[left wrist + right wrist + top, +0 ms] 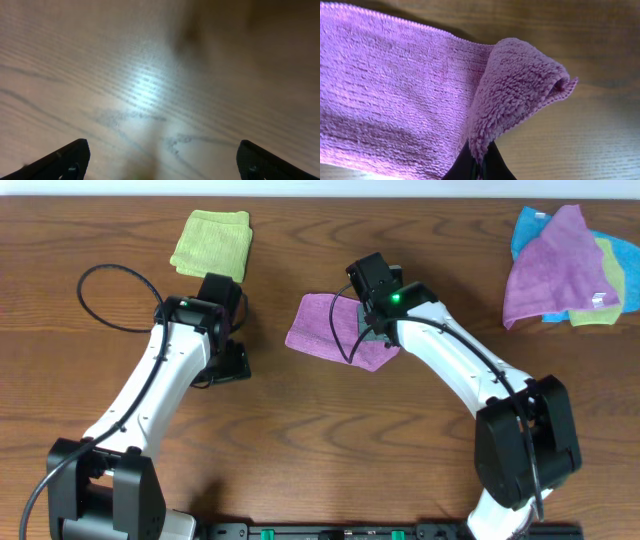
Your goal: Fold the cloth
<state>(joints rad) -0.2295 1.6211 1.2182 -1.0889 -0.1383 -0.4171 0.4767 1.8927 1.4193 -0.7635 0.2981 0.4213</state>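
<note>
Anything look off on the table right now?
Only the purple cloth: its corner is curled over and bunched in the right hand, not flat. The left hand hangs open above the table.

Purple cloth (318, 326), brown wood-grain table (300, 442)

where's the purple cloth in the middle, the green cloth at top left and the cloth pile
purple cloth (318, 328), overhead view, on its flat left half
green cloth (211, 242), overhead view, on the middle of the folded square
cloth pile (555, 270), overhead view, on the purple cloth lying on top
</note>
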